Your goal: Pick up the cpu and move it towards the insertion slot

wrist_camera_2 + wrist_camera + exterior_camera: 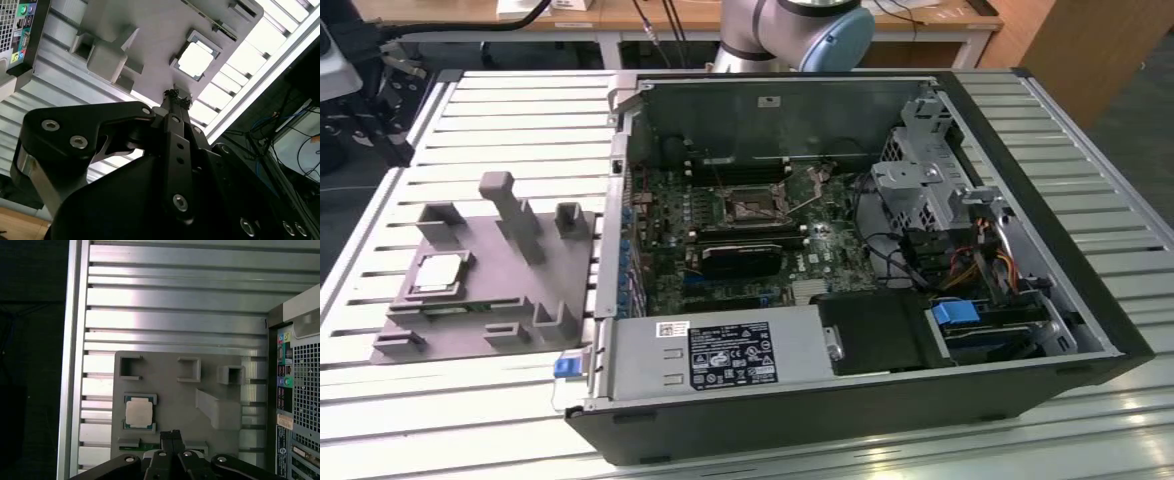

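The cpu (438,272) is a small square chip with a silvery top. It lies flat in a pocket of the grey fixture plate (487,300) at the exterior view's left. Both wrist views look down on the cpu (139,413) (196,61). My gripper (172,436) (175,99) hangs above the plate, beside the chip and well clear of it. Its black fingers are pressed together, shut on nothing. The insertion slot (750,206) is the shiny-framed socket on the motherboard inside the open computer case (854,410).
Grey posts and blocks (500,205) stand up from the fixture plate around the chip. Inside the case, a black heatsink block (740,258) sits near the socket, a power supply (720,355) lines the front, and drive cages with cables (947,210) fill the right. The slatted metal table (175,300) ends near the plate.
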`<state>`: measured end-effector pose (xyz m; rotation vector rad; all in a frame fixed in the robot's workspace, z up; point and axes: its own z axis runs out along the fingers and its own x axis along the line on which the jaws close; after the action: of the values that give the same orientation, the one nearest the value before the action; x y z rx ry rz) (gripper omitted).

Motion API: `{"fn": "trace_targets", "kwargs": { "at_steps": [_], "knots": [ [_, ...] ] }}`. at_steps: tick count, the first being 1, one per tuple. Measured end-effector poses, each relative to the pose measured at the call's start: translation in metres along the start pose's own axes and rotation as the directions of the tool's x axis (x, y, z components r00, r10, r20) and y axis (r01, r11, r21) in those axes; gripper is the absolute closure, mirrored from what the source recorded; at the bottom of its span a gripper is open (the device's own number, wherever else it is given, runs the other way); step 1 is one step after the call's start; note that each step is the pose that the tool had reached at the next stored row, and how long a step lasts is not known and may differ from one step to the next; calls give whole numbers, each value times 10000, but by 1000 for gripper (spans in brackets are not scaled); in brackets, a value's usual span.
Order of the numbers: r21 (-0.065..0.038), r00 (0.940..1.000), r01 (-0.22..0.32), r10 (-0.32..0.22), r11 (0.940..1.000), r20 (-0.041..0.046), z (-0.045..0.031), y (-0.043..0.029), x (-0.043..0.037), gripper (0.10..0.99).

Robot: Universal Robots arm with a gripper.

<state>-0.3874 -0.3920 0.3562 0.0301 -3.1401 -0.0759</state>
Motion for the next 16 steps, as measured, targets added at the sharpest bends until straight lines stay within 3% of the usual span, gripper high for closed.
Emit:
{"fn": "trace_targets", "kwargs": {
  "at_steps": [16],
  "knots": [
    [2,10000,1,-1,10000,36,239,-10,41,984]
  ]
}}
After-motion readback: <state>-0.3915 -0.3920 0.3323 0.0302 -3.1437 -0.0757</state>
